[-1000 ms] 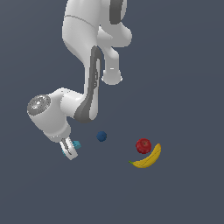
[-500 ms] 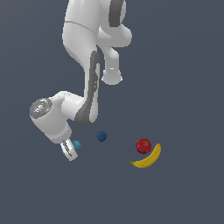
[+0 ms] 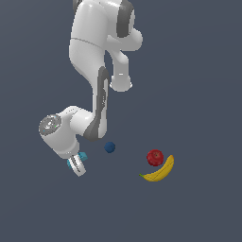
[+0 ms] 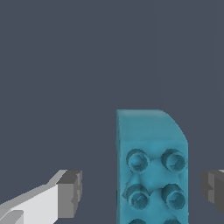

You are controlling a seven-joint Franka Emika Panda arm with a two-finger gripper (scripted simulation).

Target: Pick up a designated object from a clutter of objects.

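- Exterior view: end effector [image 3: 77, 166] sits low at the teal brick [image 3: 83, 156], which is mostly hidden behind the wrist; blue ball [image 3: 109, 147] lies near, apple [image 3: 155, 157] touching banana [image 3: 160, 172] well apart toward the exterior view's right.
- Wrist view: brick [image 4: 151, 166] stands between spread fingers [image 4: 70, 193], neither one touching it.
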